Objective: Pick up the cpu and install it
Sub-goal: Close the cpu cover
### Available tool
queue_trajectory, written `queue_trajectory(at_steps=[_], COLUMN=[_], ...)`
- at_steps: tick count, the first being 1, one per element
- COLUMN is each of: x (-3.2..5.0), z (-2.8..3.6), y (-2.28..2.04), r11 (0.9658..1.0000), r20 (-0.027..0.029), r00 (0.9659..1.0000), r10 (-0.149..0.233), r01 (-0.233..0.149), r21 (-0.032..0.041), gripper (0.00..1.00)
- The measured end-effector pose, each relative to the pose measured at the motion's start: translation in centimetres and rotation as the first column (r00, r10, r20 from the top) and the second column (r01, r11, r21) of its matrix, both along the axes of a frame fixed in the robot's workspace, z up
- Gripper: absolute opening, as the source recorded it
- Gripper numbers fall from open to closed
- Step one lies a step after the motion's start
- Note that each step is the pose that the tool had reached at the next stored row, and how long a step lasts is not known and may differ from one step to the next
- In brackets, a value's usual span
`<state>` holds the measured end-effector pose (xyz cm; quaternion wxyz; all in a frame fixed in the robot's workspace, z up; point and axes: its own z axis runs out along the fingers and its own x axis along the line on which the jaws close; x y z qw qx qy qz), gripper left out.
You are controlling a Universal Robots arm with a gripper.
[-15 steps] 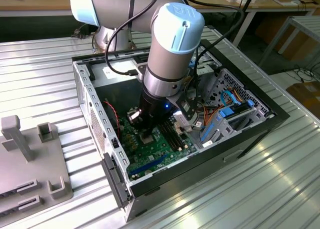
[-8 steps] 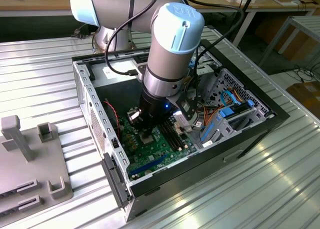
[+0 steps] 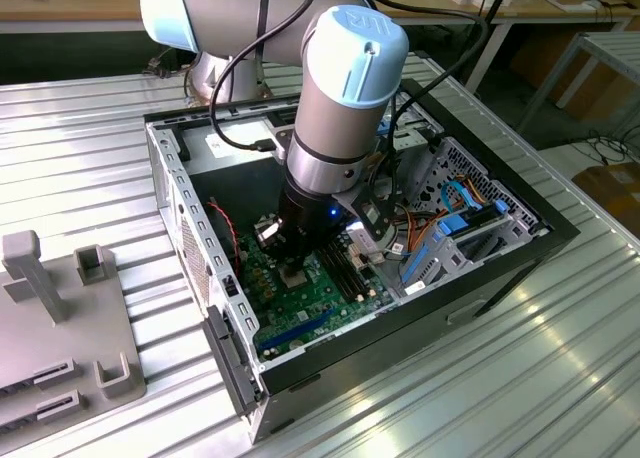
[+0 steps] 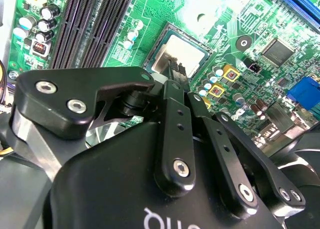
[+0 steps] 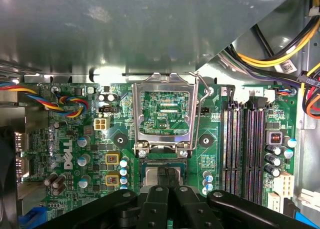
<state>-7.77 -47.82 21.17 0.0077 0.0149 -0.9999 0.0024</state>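
On the exterior view's left, your grey plastic fixture block [image 3: 60,328] sat on the ribbed silver metal bench [image 3: 90,138]. To its right stood the open black computer case [image 3: 500,278], with the green motherboard [image 3: 330,293] lying inside. Your arm's black pincer [image 3: 293,270] reached down over that board. In both wrist views its fingers [image 4: 175,76] were drawn together, tips over the small silver-grey square cpu [image 4: 192,51] [image 5: 151,175], which lay flat in its socket; you could not tell whether they touched it. The hinged silver metal socket frame [image 5: 137,109] stood flipped open beside the cpu, and the long black memory slots [image 5: 245,139] lay beyond.
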Motion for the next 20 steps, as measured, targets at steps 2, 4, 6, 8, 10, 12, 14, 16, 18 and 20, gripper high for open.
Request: queue_trajectory(at_steps=[2,4,6,8,10,12,14,16,18,20], x=[0.0,0.09,0.5,0.97,1.39,1.51,1.52,1.55,1.58,1.61], z=[0.0,0.0,0.0,0.0,0.0,0.01,0.24,0.56,0.91,1.11], y=[0.0,-0.01,0.0,0.0,-0.01,0.0,0.0,0.0,0.0,0.0], r11=[1.0,1.0,1.0,1.0,1.0,0.9987,0.9966,0.9963,0.9962,0.9962], r20=[0.0,0.0,0.0,0.0,-0.0002,-0.0006,-0.0006,-0.0006,-0.0006,-0.0005], r00=[1.0,1.0,1.0,1.0,1.0,0.9987,0.9966,0.9963,0.9962,0.9962], r10=[0.0,0.0,0.0,0.0,0.0,0.05,0.083,0.086,0.087,0.087], r01=[0.0,0.0,0.0,0.0,0.0,-0.05,-0.083,-0.086,-0.087,-0.087], r21=[0.0,0.0,0.0,0.0,0.0,-0.0001,0.0,-0.0001,-0.0001,0.0002], gripper=[0.11,0.11,0.11,0.11,0.11,0.11,0.11,0.11,0.11,0.11])
